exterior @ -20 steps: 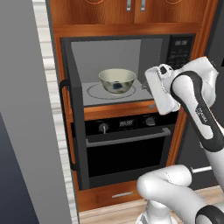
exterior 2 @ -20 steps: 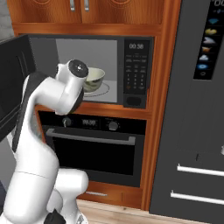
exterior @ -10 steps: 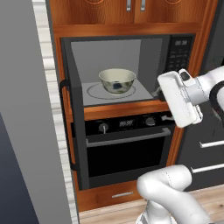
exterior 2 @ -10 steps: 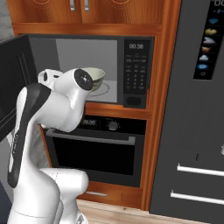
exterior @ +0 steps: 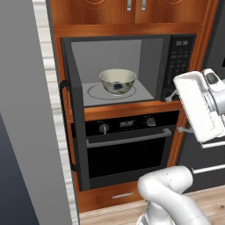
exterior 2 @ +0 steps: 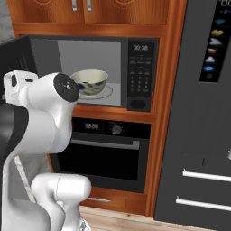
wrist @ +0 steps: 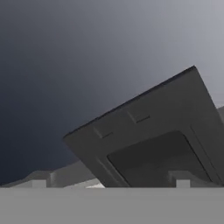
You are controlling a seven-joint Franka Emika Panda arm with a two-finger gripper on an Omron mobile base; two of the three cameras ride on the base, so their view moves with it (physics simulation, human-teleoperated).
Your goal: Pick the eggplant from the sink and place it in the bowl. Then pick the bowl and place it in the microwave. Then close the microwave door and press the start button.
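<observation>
Bowl [exterior: 117,81] with the eggplant [exterior: 117,88] already set on the microwave [exterior: 127,70] turntable, hand [wrist: 109,186] released and holding nothing, facing the swung-open microwave door [wrist: 153,135]; left to do: closing the door, pressing start.

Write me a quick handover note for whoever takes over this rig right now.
Gripper: jaws open, holding nothing.
Bowl: sits on the turntable inside the microwave, with a dark shape inside it, likely the eggplant.
Microwave door: swung open.
Done: eggplant in bowl, bowl in microwave.
Left: close the door, then press the start button on the keypad.
</observation>
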